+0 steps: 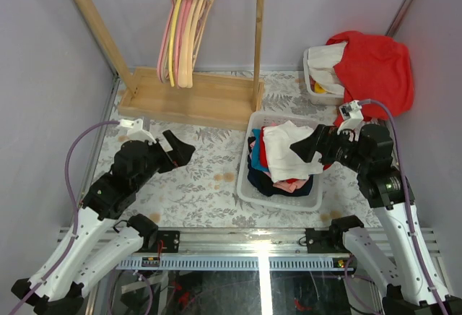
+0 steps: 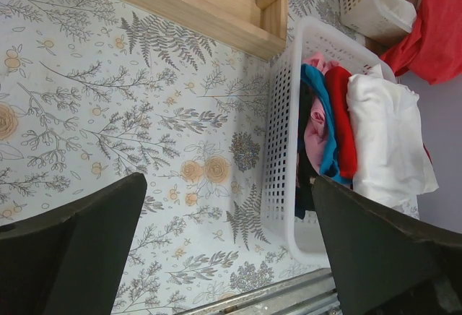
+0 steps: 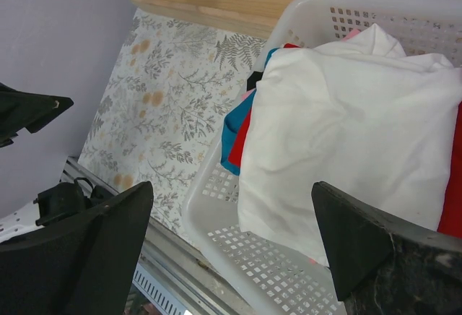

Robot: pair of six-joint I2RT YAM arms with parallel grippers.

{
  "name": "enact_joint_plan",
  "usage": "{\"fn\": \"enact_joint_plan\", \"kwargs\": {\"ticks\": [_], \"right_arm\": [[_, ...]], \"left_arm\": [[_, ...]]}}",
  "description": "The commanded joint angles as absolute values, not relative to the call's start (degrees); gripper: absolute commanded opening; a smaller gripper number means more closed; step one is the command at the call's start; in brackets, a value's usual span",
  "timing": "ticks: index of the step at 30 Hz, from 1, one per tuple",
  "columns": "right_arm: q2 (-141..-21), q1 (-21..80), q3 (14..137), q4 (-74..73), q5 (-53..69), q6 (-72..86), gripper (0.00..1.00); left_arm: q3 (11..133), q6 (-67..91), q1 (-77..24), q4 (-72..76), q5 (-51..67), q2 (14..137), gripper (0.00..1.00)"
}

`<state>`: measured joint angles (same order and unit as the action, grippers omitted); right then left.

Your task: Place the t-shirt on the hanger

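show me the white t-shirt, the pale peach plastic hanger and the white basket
white cotton t-shirt (image 3: 354, 127): right wrist view, middle of its folded top
pale peach-beige plastic hanger (image 1: 189, 62): top external view, its sloping shoulder
white perforated plastic basket (image 2: 278, 149): left wrist view, its side wall

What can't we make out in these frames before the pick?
- t-shirt: folded in the basket; collar, sleeves and any print hidden in every view; in the top view the right jaws overlap part of it.
- hanger: top view only, bunched with pink and yellow hangers; outline can't be separated.
- clothes under the t-shirt: only edges show, all views.
- far bin: red garment covers its contents, top view.
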<state>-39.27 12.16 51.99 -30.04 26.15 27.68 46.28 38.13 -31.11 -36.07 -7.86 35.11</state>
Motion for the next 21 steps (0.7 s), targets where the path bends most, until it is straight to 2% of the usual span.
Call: {"fn": "enact_joint_plan", "kwargs": {"ticks": [1, 13, 21], "right_arm": [[-38.3, 12.5, 52.6, -28.5, 26.8, 29.5, 0.99], [-40.0, 12.5, 53.2, -29.3, 27.0, 29.2, 0.99], [-40.8, 12.5, 54.6, -30.4, 26.2, 28.1, 0.99]], "left_arm": [[47.9, 36.5, -31.3, -37.0, -7.6, 34.2, 1.0], [47.8, 36.6, -31.3, -35.8, -8.5, 36.3, 1.0], [47.4, 38.1, -31.3, -31.9, -9.8, 44.2, 1.0]]}}
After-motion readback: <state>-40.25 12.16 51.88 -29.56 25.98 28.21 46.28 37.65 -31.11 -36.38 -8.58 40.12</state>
